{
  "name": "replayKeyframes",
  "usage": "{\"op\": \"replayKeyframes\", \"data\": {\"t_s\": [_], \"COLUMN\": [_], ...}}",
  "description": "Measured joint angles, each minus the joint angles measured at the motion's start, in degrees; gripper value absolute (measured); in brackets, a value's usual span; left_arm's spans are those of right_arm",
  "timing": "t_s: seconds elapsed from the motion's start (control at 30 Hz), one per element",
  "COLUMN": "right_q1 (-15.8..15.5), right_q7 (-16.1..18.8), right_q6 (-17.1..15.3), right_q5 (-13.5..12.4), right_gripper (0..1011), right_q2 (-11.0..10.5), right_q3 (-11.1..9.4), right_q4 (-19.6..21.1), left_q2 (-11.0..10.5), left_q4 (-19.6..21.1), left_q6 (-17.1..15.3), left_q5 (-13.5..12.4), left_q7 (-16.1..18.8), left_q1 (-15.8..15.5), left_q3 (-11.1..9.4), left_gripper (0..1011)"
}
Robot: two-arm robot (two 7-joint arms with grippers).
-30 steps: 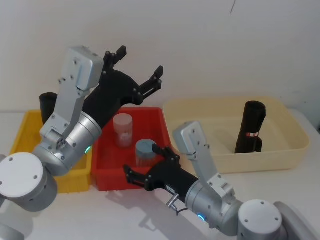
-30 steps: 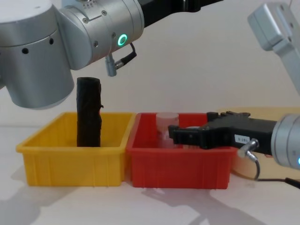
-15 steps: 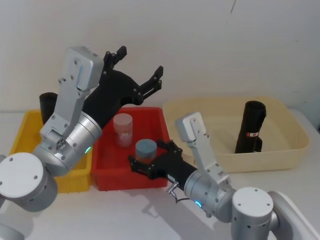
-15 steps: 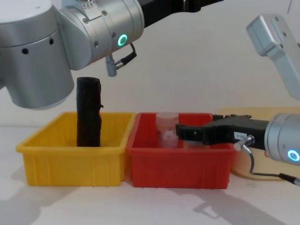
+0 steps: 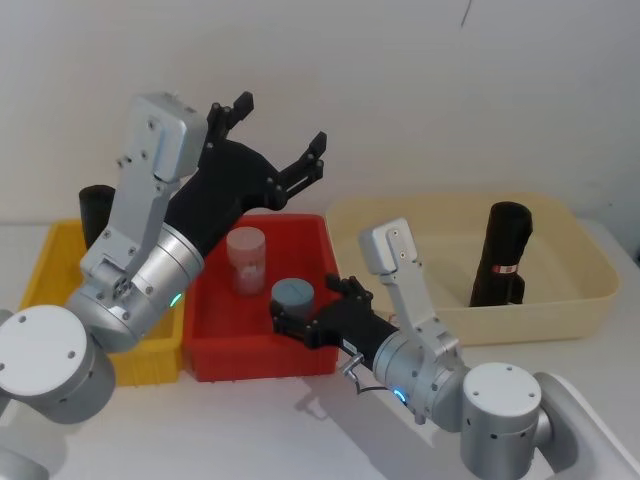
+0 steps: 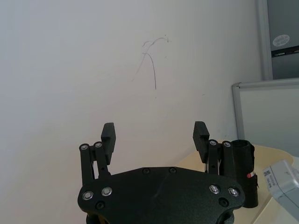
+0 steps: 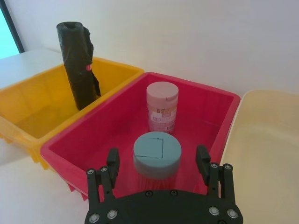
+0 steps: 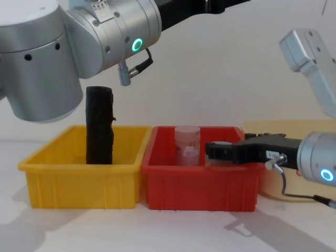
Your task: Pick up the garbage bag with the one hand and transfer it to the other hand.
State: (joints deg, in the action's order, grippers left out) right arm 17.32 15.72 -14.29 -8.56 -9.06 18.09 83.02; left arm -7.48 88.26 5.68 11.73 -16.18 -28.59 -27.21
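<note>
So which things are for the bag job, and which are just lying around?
For the job: garbage bag in the beige tub, left claw, right claw, both open.
Lying about: black roll with a small red mark, pink-lidded jar, blue-lidded jar, yellow bin, red bin.

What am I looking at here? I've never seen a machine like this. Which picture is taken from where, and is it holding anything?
This is a robot with two arms, each ending in a black forked gripper. One picture looks down from its head, one looks across the table from its chest, and one comes from each wrist.

The left gripper is raised in the air, open and empty. The right gripper is low and open, pointing at a blue-lidded jar in the red bin. A pink-lidded jar stands behind it.

A black roll with a small red mark stands in the yellow bin. The garbage bag, a black roll with a red-and-white band, stands in the beige tub. Nothing is held.
</note>
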Motion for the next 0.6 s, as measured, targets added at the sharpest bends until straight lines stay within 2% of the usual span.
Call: {"op": "replayKeyframes", "data": {"t_s": [0.6], "right_q1": [0.4], "right_q7": [0.6], "right_q6": [0.7], "right_q5": [-0.1], "right_gripper": [999], "right_q2": [-0.6], "right_q3": [2.0], "right_q4": [-0.6], "left_q2": [0.0], "left_q4": [0.0], "left_q6": [0.0], "left_q5": [0.0], "left_q7": [0.0], "left_q1": [0.0], "left_q3": [0.0], "left_gripper": [1001]}}
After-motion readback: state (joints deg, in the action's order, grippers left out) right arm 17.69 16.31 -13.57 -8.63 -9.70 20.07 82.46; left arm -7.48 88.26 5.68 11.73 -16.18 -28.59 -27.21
